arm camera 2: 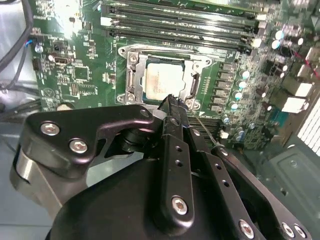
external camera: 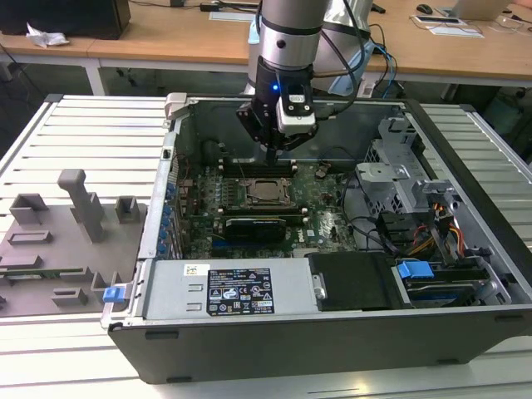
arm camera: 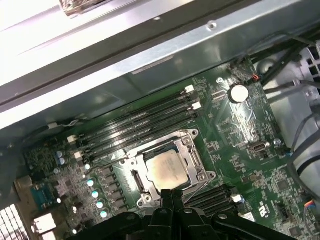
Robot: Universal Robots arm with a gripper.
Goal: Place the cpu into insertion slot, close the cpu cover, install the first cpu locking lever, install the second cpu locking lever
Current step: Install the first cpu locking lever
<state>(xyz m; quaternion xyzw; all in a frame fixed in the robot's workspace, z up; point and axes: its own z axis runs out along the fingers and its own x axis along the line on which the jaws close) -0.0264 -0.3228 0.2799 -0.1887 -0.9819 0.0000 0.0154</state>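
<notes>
Gripper (arm camera 2: 170, 101): fingers together, tip at the cpu cover (arm camera 2: 191, 82) edge.
Cpu (arm camera: 167, 169): seated under it, mid circuit board (arm camera: 235, 130).
Care: we judge a slow, square push safest.

The exterior view looked down from well back over the open dark metal computer case (external camera: 374, 332), facing the small square grey-rimmed insertion slot (external camera: 268, 191). Both wrist views sat close above that slot (arm camera 2: 162, 82) (arm camera: 167, 170), looking past the black claw (arm camera 2: 170, 102) (arm camera: 172, 192) from differing sides.

Cpu (arm camera: 167, 167) seated in insertion slot (arm camera: 136, 181)
Dull silver chip lies flat just beyond the gripper (arm camera: 172, 192), cpu cover (arm camera: 191, 152) framing it.
</notes>
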